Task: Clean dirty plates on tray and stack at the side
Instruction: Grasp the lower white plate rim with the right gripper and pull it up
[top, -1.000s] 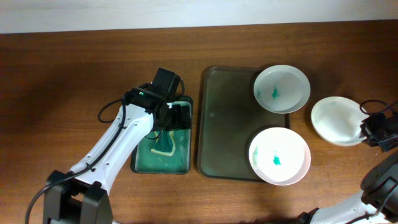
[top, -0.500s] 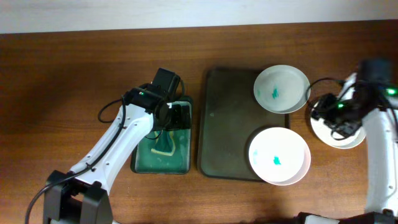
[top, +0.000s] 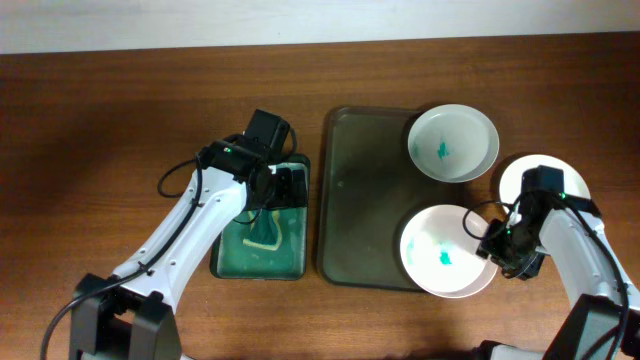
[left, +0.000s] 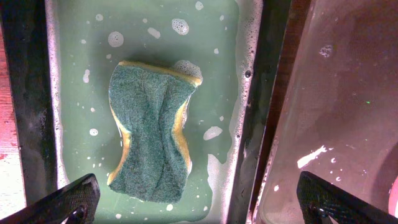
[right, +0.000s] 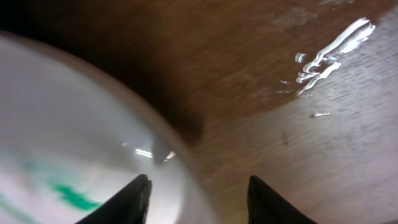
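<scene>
The dark tray lies at the centre. One white plate with a teal stain sits at its far right corner. A second stained plate sits at its near right corner and overhangs the rim. A third plate lies on the table to the right, partly hidden by my right arm. My right gripper is open, its fingers astride the near plate's right rim; it holds nothing. My left gripper is open above the green sponge.
The sponge lies in soapy water in the small green basin, left of the tray; the basin's rim runs beside the wet tray. Water drops lie on the wooden table right of the near plate.
My right arm has swung from the plate on the table at the right, down and left to the near plate's right rim. The left arm has not moved.
</scene>
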